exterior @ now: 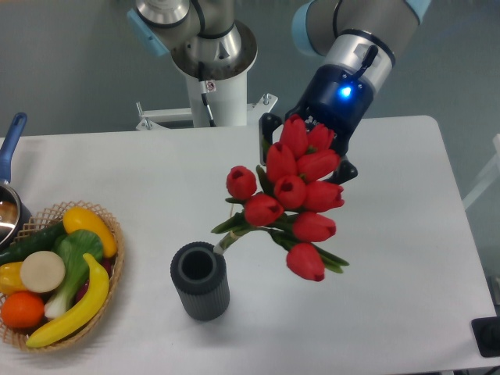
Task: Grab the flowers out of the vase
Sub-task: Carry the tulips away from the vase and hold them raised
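tool (306,150) grips, seemingly, flowers (293,195); ribbed cylindrical vase (201,281).

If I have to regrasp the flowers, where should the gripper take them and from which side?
Probably low on the bundled stems, just under the flowers, coming side-on from the far right, where the gripper is now. The buds fan out wide and look easy to crush, while the stems gather into one narrow bunch. Its lower end hangs by the rim of the vase.
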